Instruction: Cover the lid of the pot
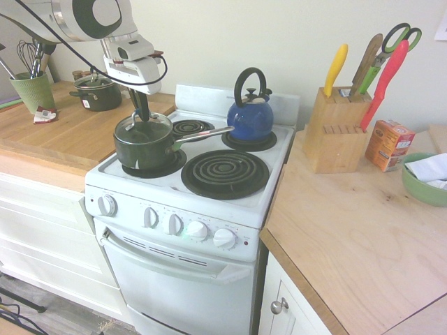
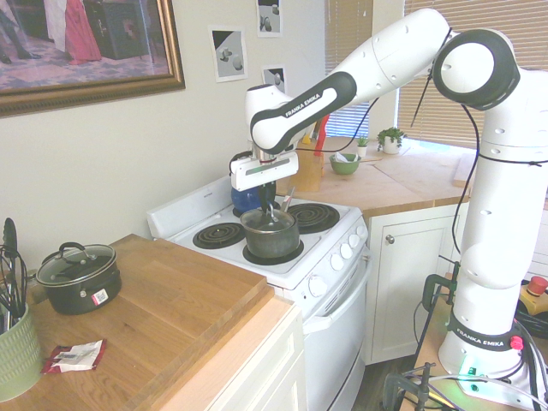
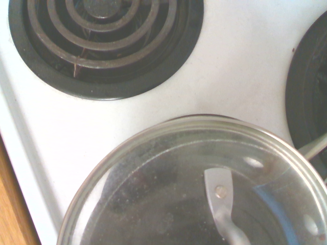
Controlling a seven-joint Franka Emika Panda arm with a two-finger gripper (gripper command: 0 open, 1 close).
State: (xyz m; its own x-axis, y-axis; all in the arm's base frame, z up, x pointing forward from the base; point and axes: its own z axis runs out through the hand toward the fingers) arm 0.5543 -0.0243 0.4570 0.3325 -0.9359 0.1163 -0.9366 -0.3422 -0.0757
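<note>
Wrist view looks straight down on the lid, flat across the pot, rim to rim, so the cover looks seated. Gripper hangs right over the lid's handle, shut. Pot sits on the stove, kettle behind it.

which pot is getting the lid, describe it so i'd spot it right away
Find the white stove. The pot sits on its front burner nearest the wooden counter. It is dark green with one long silver handle, unlike the squat black two-handled pot on that counter.
</note>
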